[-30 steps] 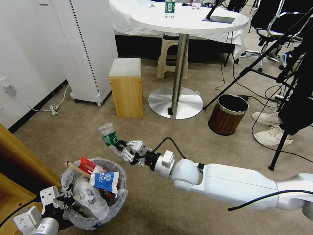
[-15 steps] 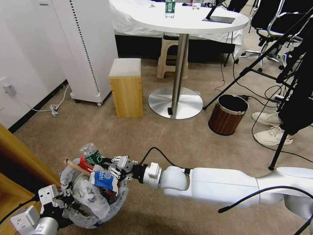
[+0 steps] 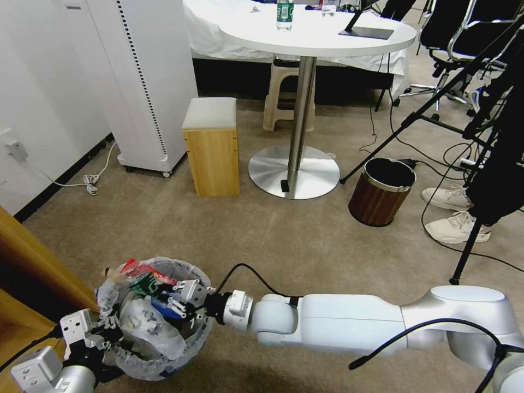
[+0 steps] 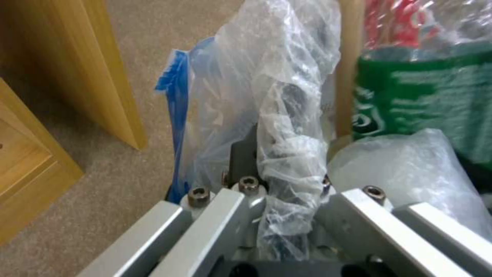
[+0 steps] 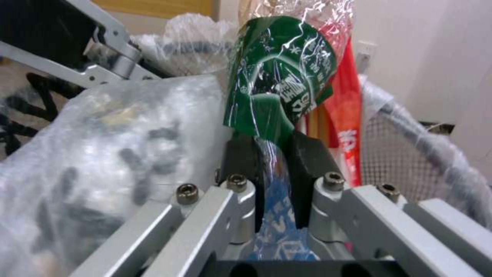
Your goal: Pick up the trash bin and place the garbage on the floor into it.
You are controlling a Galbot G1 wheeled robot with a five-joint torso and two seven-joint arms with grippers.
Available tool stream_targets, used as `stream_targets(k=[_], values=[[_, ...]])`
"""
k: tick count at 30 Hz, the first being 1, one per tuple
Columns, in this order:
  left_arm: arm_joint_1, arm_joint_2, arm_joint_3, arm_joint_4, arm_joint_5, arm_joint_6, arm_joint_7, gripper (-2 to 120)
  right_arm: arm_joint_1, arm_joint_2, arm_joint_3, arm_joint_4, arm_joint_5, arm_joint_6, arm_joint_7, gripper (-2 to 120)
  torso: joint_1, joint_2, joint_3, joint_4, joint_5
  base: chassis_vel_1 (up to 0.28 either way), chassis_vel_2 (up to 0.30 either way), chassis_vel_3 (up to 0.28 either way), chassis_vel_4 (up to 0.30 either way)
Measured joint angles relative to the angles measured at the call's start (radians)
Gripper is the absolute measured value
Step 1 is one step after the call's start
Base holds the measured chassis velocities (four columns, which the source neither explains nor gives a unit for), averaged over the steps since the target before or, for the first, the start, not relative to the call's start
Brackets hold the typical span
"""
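Observation:
The trash bin [image 3: 158,349], lined with a translucent bag, is at the lower left over the beige floor [image 3: 305,240]. My left gripper [image 3: 106,330] is shut on its bag-covered rim [image 4: 287,127]. The bin holds garbage: a red wrapper [image 3: 134,267], a clear bag of tissue [image 3: 144,327] and a wooden stick [image 4: 351,57]. My right gripper [image 3: 177,299] reaches into the bin's mouth, shut on a crushed small bottle with a green label [image 3: 143,284]. In the right wrist view the bottle [image 5: 279,84] sticks out past the pinching fingers [image 5: 307,154], beside the red wrapper [image 5: 343,115].
A wooden cabinet [image 3: 33,262] stands close on the bin's left. Farther off are a brown wood-grain bin [image 3: 382,191], a round table's metal base [image 3: 293,172], a wooden box stool [image 3: 211,144], white sneakers [image 3: 456,215], tripod legs and cables at the right.
My right gripper carried the bottle down and to the left, from above the carpet into the bin's mouth. The left gripper kept its hold on the rim.

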Motion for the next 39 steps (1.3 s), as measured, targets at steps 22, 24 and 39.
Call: stream_targets(k=[22,24,39], values=[[-0.007,0.002,-0.006,0.019,-0.017,0.001,0.003,0,0.015,0.001,-0.015,0.047,0.012,-0.017,0.065,43,0.0,0.0,0.0,-0.0002,0.0,0.0,0.0,0.0,0.0],[-0.008,0.004,-0.01,0.022,-0.022,0.002,0.001,0,0.016,-0.001,-0.013,0.057,0.015,-0.013,0.061,52,0.0,0.0,0.0,-0.0001,0.0001,0.0,0.0,0.0,0.0],[-0.011,0.013,-0.019,0.036,-0.045,0.008,-0.012,0,0.016,-0.028,-0.005,0.1,0.011,-0.004,0.066,100,0.0,0.0,0.0,-0.0001,0.0,0.0,0.0,0.0,0.0]])
